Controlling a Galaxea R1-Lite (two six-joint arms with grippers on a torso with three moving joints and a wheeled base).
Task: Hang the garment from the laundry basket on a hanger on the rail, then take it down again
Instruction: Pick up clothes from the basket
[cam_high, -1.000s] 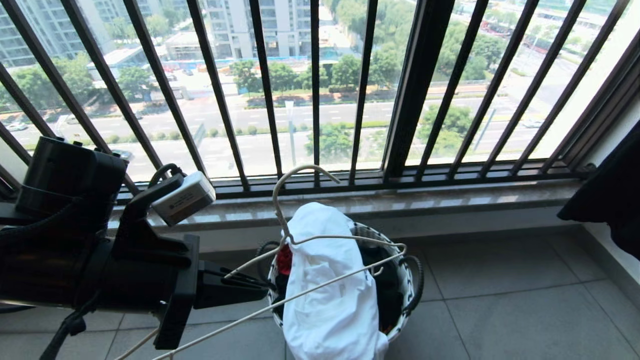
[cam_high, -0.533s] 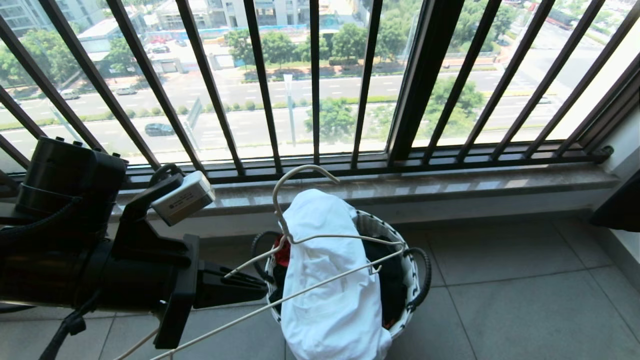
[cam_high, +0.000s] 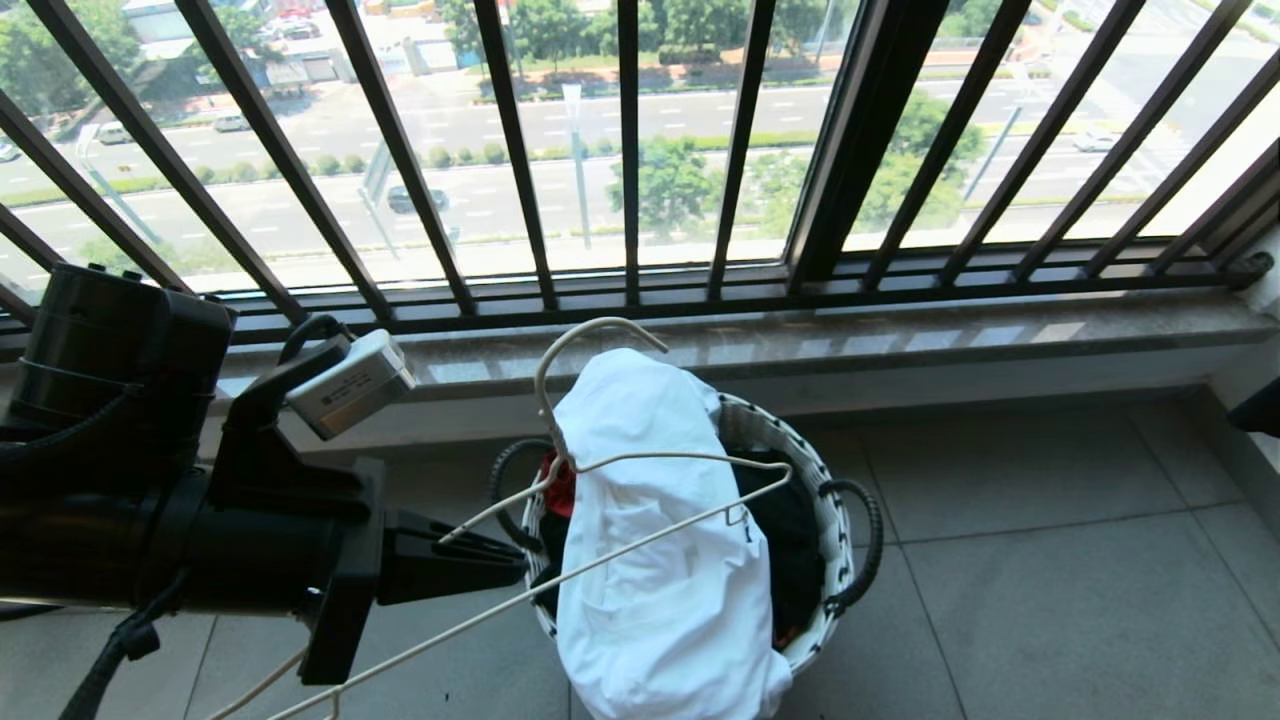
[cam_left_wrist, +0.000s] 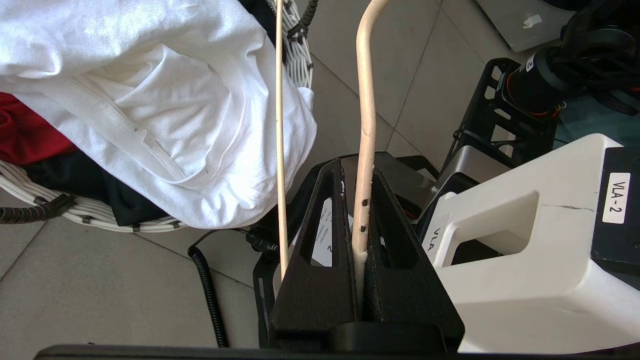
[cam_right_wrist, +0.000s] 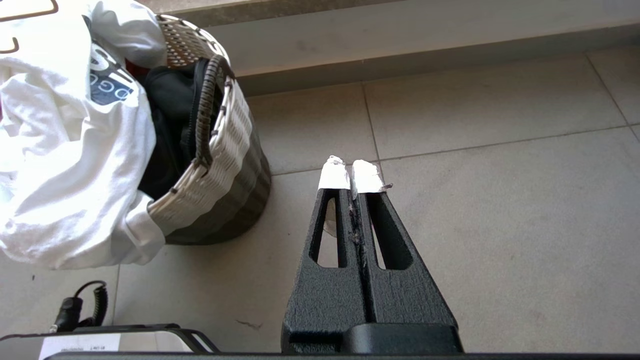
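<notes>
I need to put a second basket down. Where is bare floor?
Bare tiles lie right of the laundry basket, up to the window ledge. Its left side is crowded: the left gripper holds the hanger there.

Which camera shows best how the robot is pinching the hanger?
The left wrist view: the left gripper is shut on the hanger, its wire squeezed between the black fingers. The head view shows the whole hanger over the garment, the grip small. The right wrist view shows no hanger.
</notes>
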